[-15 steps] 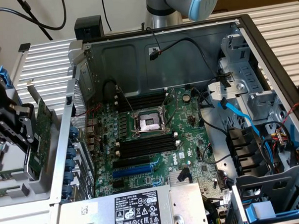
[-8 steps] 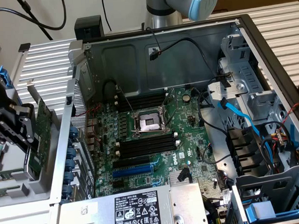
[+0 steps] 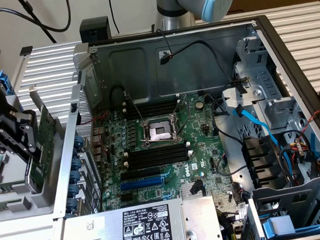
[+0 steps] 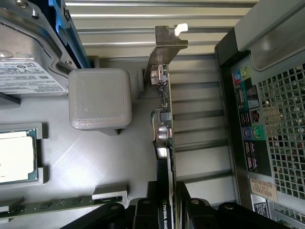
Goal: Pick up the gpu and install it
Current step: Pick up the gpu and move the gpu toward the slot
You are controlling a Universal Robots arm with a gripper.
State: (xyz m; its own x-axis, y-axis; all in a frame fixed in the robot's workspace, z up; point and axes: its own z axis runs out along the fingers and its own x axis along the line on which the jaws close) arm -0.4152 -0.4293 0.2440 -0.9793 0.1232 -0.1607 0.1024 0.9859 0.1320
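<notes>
Both jaws, partly closed, pinch the gpu (image 4: 165,119) between them.

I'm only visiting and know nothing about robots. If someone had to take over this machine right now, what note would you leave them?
The end effector is closed on the gpu, one finger on each face, outside the open computer case at the exterior view's left.
Gpu: upright, silver bracket at the far end from the fingers, over the gray parts tray. I cannot tell whether it is lifted clear.
Done: the grasp.
Left: the card is not yet in the case; the blue slot on the motherboard is empty.
</notes>
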